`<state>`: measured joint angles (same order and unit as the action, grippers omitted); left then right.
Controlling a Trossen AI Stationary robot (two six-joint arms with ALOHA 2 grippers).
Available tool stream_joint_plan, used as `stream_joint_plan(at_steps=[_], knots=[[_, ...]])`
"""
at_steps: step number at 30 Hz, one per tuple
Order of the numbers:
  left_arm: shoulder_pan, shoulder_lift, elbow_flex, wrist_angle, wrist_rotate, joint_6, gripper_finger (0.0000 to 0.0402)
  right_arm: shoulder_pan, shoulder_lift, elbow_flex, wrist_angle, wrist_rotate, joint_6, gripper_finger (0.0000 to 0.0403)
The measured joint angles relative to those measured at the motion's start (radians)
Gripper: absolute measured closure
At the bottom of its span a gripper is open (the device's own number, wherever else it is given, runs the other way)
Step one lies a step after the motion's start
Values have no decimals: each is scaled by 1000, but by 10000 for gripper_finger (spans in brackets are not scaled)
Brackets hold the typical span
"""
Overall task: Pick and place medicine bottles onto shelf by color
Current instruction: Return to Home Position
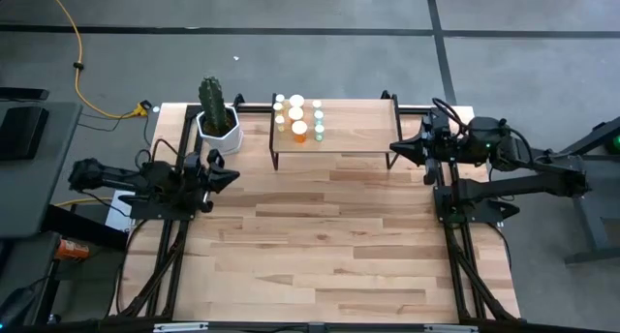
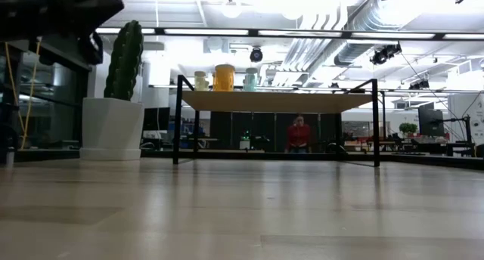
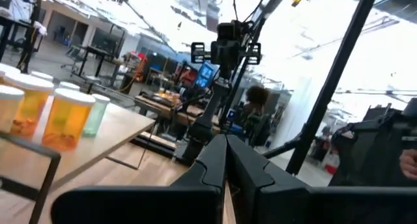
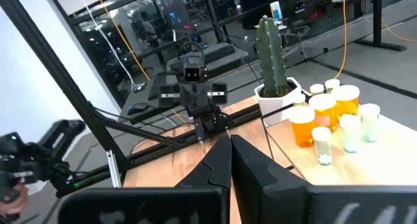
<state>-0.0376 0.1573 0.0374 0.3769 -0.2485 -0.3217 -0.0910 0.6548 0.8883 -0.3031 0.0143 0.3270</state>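
Observation:
Several medicine bottles [image 1: 298, 116] with white caps stand in a cluster on the left part of the shelf [image 1: 349, 130] at the table's far side; an orange one [image 1: 300, 132] is nearest. They also show in the low view [image 2: 224, 77], the left wrist view [image 3: 68, 118] and the right wrist view [image 4: 326, 113]. My left gripper [image 1: 232, 174] is shut and empty, raised at the table's left side, pointing right. My right gripper [image 1: 395, 147] is shut and empty, raised beside the shelf's right end, pointing left.
A cactus in a white pot [image 1: 217, 120] stands left of the shelf at the far left. The wooden tabletop [image 1: 329, 246] stretches in front of the shelf. A person in red [image 2: 299, 133] shows far behind the table.

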Motion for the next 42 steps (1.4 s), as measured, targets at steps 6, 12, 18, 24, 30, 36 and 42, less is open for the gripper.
stream_joint_plan(at_steps=[6, 12, 18, 24, 30, 36, 42], knots=[[0, -155, -25, -225, -19, 0, 401, 0, 0, 0, 0, 0, 94, 403], [5, -125, -25, -327, -24, 17, 401, 0, -1, 0, -1, -27, 121, 403], [5, -114, -26, -333, -24, -10, 401, 0, -31, 0, -45, -56, 98, 403], [5, -110, -25, -327, -24, 10, 400, 0, -205, -154, 30, -95, 68, 403], [5, -109, -25, -328, -24, 17, 399, 0, -421, -473, 319, -114, 110, 403], [5, -109, -25, -328, -24, 18, 398, 0, -575, -688, 391, -127, 110, 403], [5, -109, -25, -328, -24, 18, 398, 0, -653, -806, 443, -146, 102, 403]])
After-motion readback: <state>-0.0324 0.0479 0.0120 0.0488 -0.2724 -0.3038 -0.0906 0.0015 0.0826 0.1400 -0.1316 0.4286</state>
